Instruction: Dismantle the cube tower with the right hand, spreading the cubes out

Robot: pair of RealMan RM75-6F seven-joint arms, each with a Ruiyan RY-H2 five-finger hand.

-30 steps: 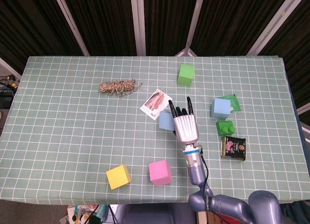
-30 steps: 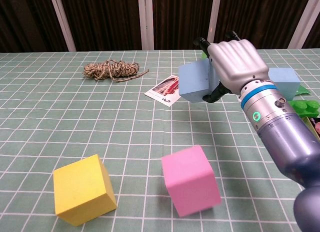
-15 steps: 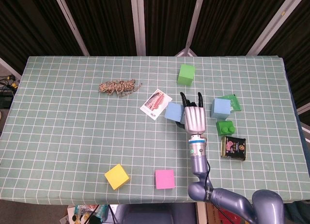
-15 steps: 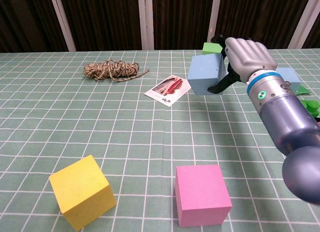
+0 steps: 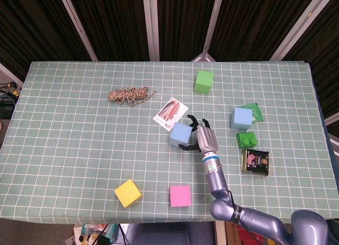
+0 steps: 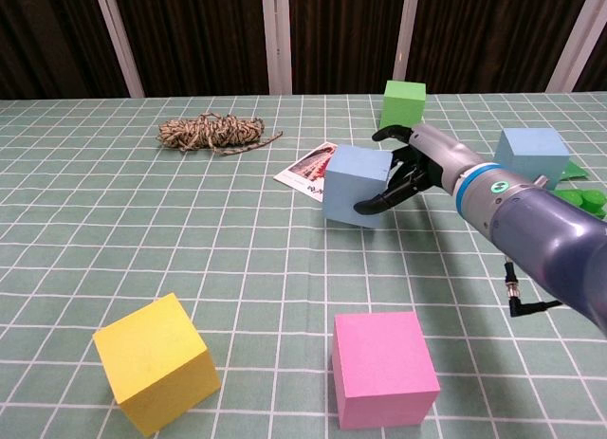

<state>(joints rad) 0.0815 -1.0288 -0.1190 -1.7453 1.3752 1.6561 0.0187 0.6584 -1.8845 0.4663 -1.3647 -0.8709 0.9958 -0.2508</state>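
Since half a second ago the right hand (image 5: 203, 139) is sitting lower and further left with the light blue cube (image 5: 180, 135), which is now down by the picture card (image 5: 171, 112) instead of up near the other blue cube (image 5: 241, 118).

Going left to right: the left half of the green checked table (image 5: 63, 128) is lying wide open, with just a rope bundle (image 5: 130, 94) at about 10 o'clock from the hand and the yellow cube (image 5: 128, 192) near the front edge at about 8 o'clock. The pink cube (image 5: 180, 196) is resting near the same front edge at roughly 7 o'clock, well apart from the yellow one. The green cube (image 5: 204, 81) is standing alone toward the far edge at 12 o'clock. The right side is getting crowded: the second blue cube, some green bricks (image 5: 246, 138) and a dark tin (image 5: 255, 161) are bunched together around 2 to 4 o'clock.

The cube by the right hand is looking like a plain, matte, pale blue block, slightly tilted in the chest view (image 6: 357, 184); can't tell if it's touching the cloth.

The right hand (image 6: 410, 167) is opening to release it from the right side, black fingertips (image 6: 372, 207) by its near and far faces. The left hand isn't showing in either view.
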